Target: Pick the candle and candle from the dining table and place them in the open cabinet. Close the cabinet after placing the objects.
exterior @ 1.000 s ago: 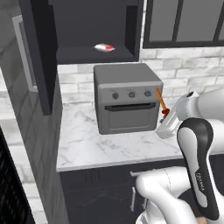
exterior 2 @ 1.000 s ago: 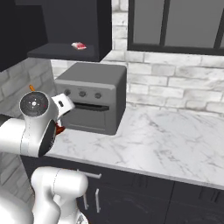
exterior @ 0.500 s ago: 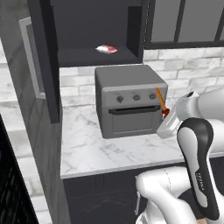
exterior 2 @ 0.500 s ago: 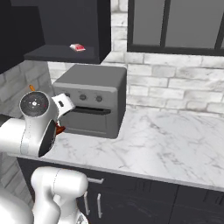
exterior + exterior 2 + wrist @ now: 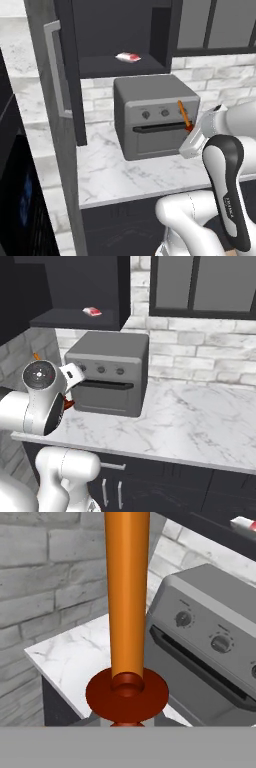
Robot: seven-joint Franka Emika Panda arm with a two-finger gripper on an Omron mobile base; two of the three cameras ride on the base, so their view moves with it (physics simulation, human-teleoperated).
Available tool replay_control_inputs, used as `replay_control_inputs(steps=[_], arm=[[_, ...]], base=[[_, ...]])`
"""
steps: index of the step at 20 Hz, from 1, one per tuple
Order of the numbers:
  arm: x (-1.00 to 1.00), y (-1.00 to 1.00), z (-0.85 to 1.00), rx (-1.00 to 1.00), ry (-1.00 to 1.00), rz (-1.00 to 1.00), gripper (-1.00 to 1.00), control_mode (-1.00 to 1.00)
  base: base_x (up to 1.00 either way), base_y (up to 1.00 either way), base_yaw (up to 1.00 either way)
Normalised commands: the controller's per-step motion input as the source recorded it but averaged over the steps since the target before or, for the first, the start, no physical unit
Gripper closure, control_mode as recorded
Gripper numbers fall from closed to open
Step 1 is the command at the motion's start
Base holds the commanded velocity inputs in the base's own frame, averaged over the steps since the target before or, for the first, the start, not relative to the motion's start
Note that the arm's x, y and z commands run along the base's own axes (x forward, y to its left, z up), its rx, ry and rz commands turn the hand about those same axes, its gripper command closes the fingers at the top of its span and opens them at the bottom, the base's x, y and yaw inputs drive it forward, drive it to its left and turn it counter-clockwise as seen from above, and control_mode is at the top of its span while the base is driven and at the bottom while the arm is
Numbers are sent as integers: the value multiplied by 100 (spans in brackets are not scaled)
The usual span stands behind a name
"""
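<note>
With the gripper (image 5: pixel 190 131) clamped tight on the tall orange taper candle in its red-brown dish holder (image 5: pixel 127 637), raise it clear of the grey countertop oven (image 5: pixel 154 120) before reaching into the open dark charcoal cabinet (image 5: pixel 117 67).

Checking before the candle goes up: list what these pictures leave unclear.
- Hand's fingertips: hidden under the orange candle and its red holder in the hand view.
- Candle's top: cut off by that view's upper edge.
- Small red-and-white thing on the cabinet shelf: too small to identify, left base view.
</note>
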Motion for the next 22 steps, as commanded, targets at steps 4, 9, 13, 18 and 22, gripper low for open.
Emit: replay_control_inputs(steps=[4, 9, 13, 18, 22], arm=[[0, 0, 0, 0, 0, 0, 100, 100], [0, 0, 0, 0, 0, 0, 100, 100], [0, 0, 0, 0, 0, 0, 100, 100], [2, 5, 3, -1, 0, -1, 100, -100], [3, 20, 29, -4, -2, -4, 100, -100]], base=[[30, 36, -9], [27, 35, -9], [21, 30, -8], [13, 22, -6], [0, 0, 0]])
